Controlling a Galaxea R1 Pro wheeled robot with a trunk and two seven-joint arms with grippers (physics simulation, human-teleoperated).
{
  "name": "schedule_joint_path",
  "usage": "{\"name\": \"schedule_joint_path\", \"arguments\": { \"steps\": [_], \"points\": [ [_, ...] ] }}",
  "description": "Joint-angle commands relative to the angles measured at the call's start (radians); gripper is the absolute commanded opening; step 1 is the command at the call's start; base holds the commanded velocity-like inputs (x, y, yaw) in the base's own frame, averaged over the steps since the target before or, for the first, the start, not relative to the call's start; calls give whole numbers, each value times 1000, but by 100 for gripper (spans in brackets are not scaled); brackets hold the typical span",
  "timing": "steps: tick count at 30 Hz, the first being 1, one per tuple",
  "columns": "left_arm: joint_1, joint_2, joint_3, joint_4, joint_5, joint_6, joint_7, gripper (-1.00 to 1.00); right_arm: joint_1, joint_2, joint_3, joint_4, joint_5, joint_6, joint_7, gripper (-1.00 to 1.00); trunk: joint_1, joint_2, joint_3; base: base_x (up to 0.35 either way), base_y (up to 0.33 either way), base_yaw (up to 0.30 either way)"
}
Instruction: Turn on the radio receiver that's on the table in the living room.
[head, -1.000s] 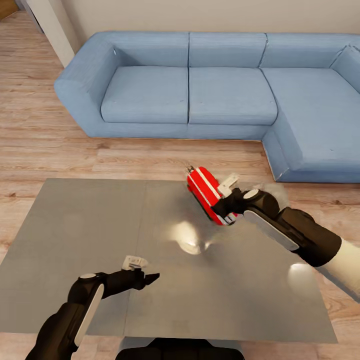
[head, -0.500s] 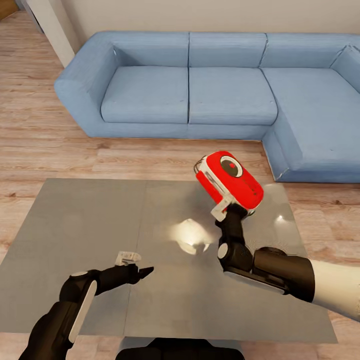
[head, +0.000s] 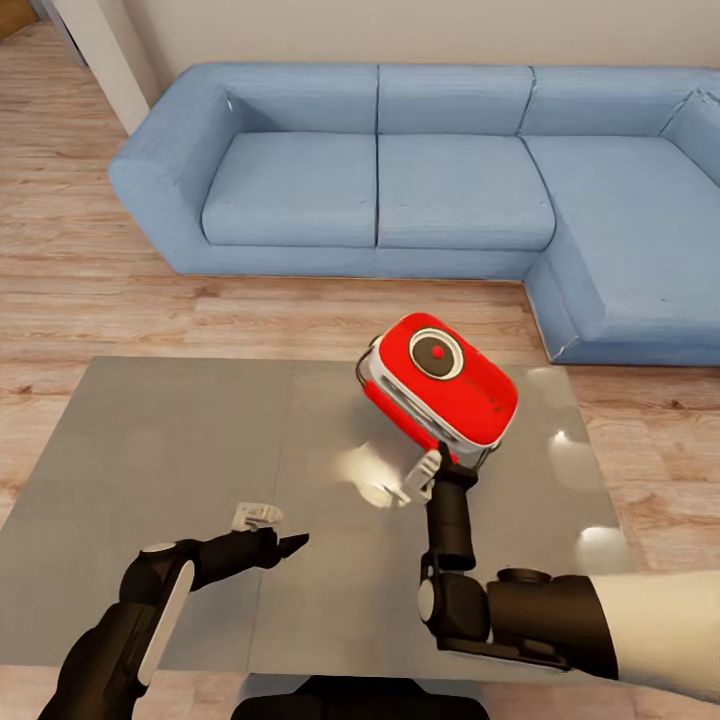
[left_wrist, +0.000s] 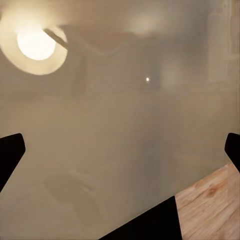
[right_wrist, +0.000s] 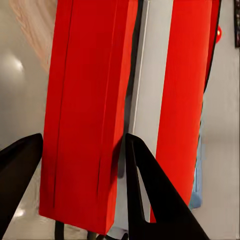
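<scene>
The red radio receiver (head: 440, 385) is held up over the right half of the glossy grey table (head: 150, 450), tilted so its white-ringed dial (head: 436, 353) faces up. My right gripper (head: 452, 470) grips its lower edge from below. The right wrist view has the radio's red and white-striped narrow edge (right_wrist: 90, 110) close up, with my right gripper (right_wrist: 82, 145) shut on one red section of it. My left gripper (head: 290, 545) hovers low over the table's front left, open, with only the reflective tabletop (left_wrist: 120, 125) between its fingers.
A blue L-shaped sofa (head: 400, 170) runs along the far wall and down the right side. Light wood plank floor (head: 90, 290) lies between sofa and table. Lamp reflections (head: 375, 475) glare on the tabletop near the radio.
The right arm has swung down and towards me, turning the radio from edge-on to dial-up and shifting it slightly right. The left arm drew back a little.
</scene>
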Motion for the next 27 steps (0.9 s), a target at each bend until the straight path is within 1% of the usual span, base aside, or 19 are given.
{"name": "schedule_joint_path", "arguments": {
  "steps": [1, 2, 3, 4, 5, 6, 7, 9, 10, 12, 16, 17, 21, 22, 23, 24, 26, 27],
  "points": [
    [0, 0, 0, 0, 0, 0, 0, 100, 3, 2, 2, 10, 15, 0, 0, -100, 0, 0, 0, 0, 0, 0],
    [0, 0, 0, 1, 0, 1, 0, 100, 8, 6, 4, 35, 36, 0, 0, -100, 0, 0, 0, 0, 0, 0],
    [0, -1, 0, 1, 0, 1, 0, 100, 10, 9, 5, 51, 45, -1, 1, -100, 0, 0, 0, 0, 0, 0],
    [0, -1, 0, 1, 0, 1, 0, 100, 14, 18, 6, 89, 62, -7, 1, -100, 0, 0, 0, 0, 0, 0],
    [0, -2, 0, 1, -1, 1, 0, 100, 26, 50, 9, 205, 100, -50, 1, -100, 0, 0, 0, 0, 0, 0],
    [0, -2, 0, 1, -1, 1, 0, 100, 33, 66, 9, 256, 117, -71, 1, -100, 0, 0, 0, 0, 0, 0],
    [0, -2, 0, 1, -1, 1, 0, 100, 37, 74, 9, 281, 126, -80, 0, -100, 0, 0, 0, 0, 0, 0],
    [0, -3, -1, 1, -2, 14, 0, 100, 49, 104, 10, 381, 169, -106, 0, -100, 0, 0, 0, 0, 0, 0],
    [0, -5, -2, 1, -3, 37, 1, 100, 56, 127, 9, 457, 217, -120, 0, -100, 0, 0, 0, 0, 0, 0],
    [0, -5, -2, 1, -3, 43, 1, 100, 58, 132, 9, 479, 233, -124, 0, -100, 0, 0, 0, 0, 0, 0],
    [0, -5, -2, 1, -2, 48, 1, 100, 59, 137, 9, 522, 245, -128, 0, -100, 0, 0, 0, 0, 0, 0],
    [0, -7, -2, 0, -2, 50, 0, 100, 59, 145, 10, 598, 256, -153, 0, -100, 0, 0, 0, 0, 0, 0],
    [0, -11, -4, -5, -2, 51, 0, 100, 64, 162, 10, 668, 280, -181, 0, -100, 0, 0, 0, 0, 0, 0],
    [0, -12, -4, -11, -1, 52, 0, 100, 73, 166, 10, 689, 293, -185, 0, -100, 0, 0, 0, 0, 0, 0],
    [0, -16, -4, -25, 0, 64, 0, 100, 107, 180, 10, 728, 328, -190, 0, -100, 0, 0, 0, 0, 0, 0],
    [0, -18, -5, -32, 2, 71, 0, 100, 123, 186, 10, 744, 346, -191, 0, -100, 0, 0, 0, 0, 0, 0],
    [0, -35, -6, -49, 11, 81, -2, 100, 145, 193, 10, 768, 369, -192, 1, -100, 0, 0, 0, 0, 0, 0],
    [0, -42, -6, -56, 13, 83, -2, 100, 148, 194, 10, 773, 372, -192, 1, -100, 0, 0, 0, 0, 0, 0]
  ]
}}
